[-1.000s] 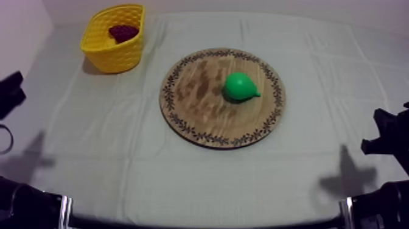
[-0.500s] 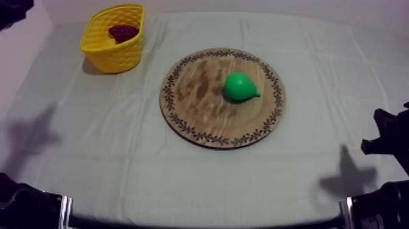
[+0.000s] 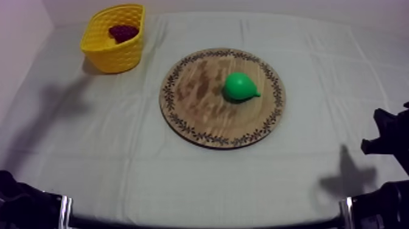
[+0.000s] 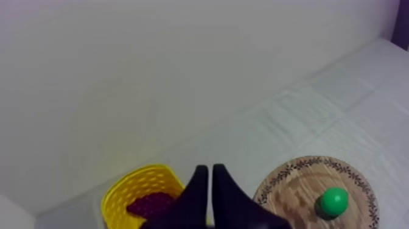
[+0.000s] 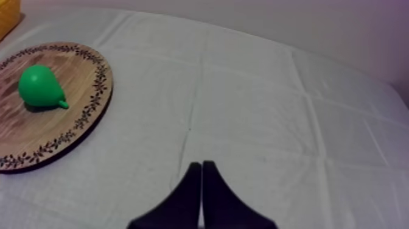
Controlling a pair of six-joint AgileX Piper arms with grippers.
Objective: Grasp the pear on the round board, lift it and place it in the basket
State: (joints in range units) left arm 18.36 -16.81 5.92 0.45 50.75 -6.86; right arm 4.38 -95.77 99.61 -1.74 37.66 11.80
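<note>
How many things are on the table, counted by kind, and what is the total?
Toy fruit: 2, the pear and the bunch of grapes
wooden board: 1
yellow basket: 1
Total: 4

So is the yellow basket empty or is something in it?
Not empty. A dark red bunch of grapes lies inside the yellow basket; the pear sits outside it, on the wooden board.
</note>
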